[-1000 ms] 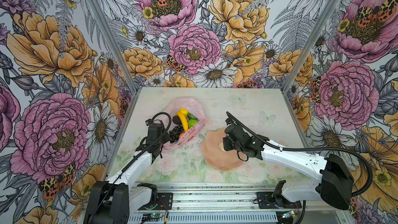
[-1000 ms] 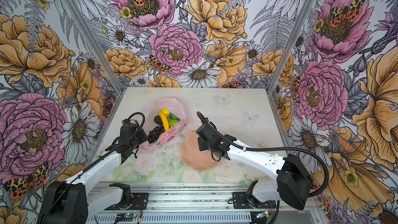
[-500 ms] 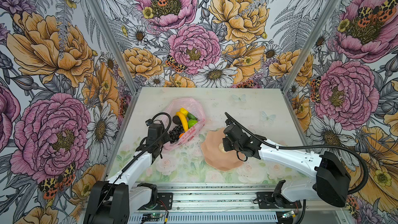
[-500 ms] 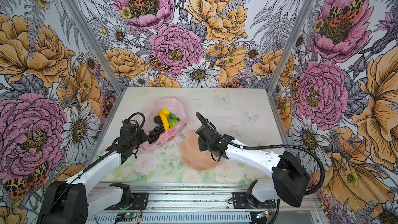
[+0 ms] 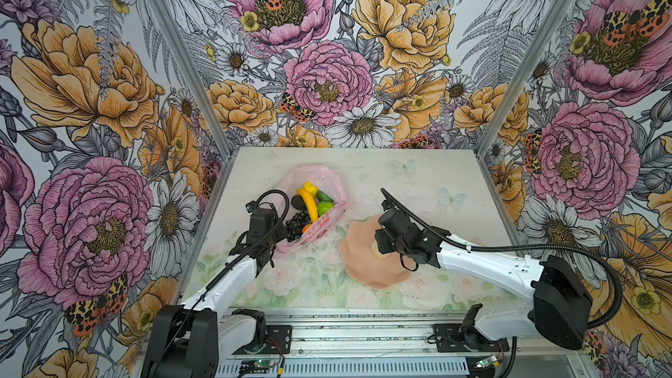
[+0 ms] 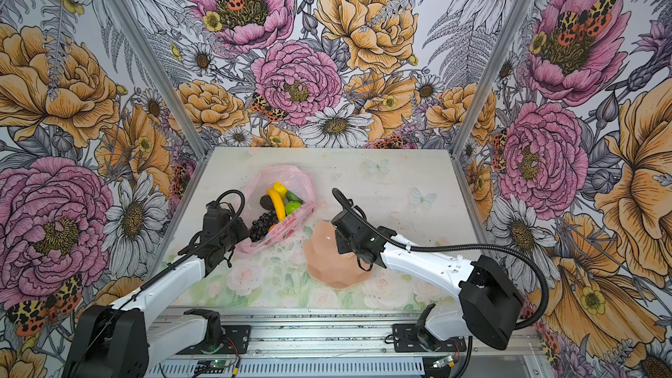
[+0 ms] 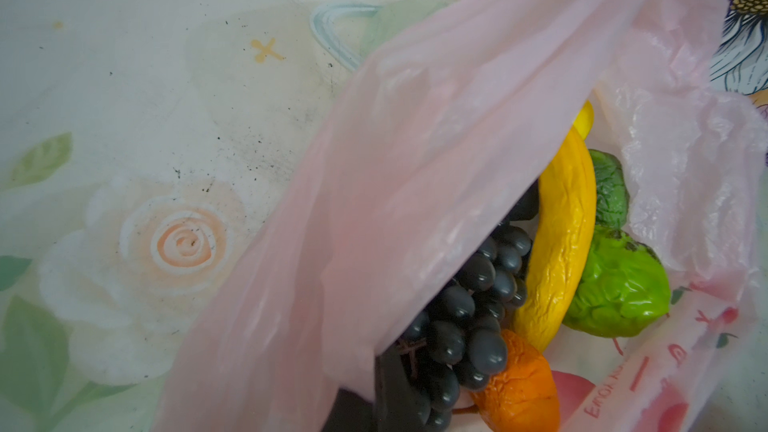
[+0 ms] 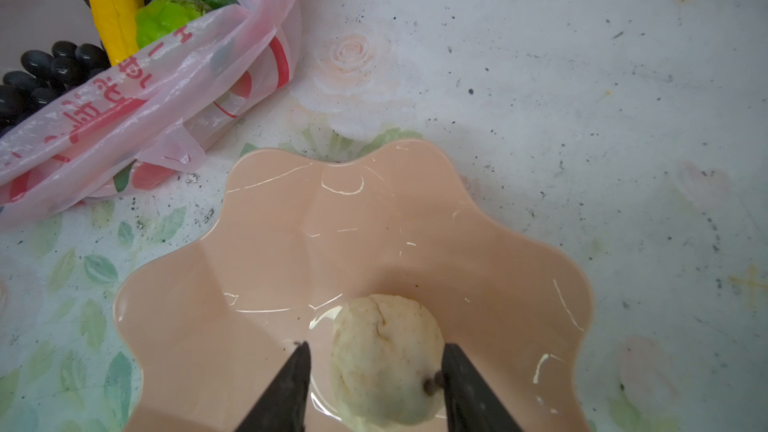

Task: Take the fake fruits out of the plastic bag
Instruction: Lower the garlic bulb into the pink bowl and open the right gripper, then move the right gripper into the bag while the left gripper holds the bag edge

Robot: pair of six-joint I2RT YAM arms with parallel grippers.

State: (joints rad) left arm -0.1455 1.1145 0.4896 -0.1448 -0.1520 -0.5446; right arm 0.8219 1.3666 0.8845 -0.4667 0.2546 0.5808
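one fruit is out: the cream-white piece (image 8: 386, 351) sits in the bowl (image 8: 291, 243), between the spread right jaws. the banana (image 5: 309, 202), grapes (image 5: 296, 223), orange (image 7: 519, 384) and green fruits (image 7: 615, 284) are in the plastic bag (image 5: 320, 176), at ten o'clock from the bowl. the left jaws, pressed together, pinch its edge.

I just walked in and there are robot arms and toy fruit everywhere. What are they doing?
The robot is emptying a pink plastic bag into a peach bowl. The left gripper is shut on the bag's edge and holds it open. The right gripper hangs over the bowl, its fingers open on either side of a cream-white fruit lying in it. The banana, grape bunch, green fruits and orange are in the bag.
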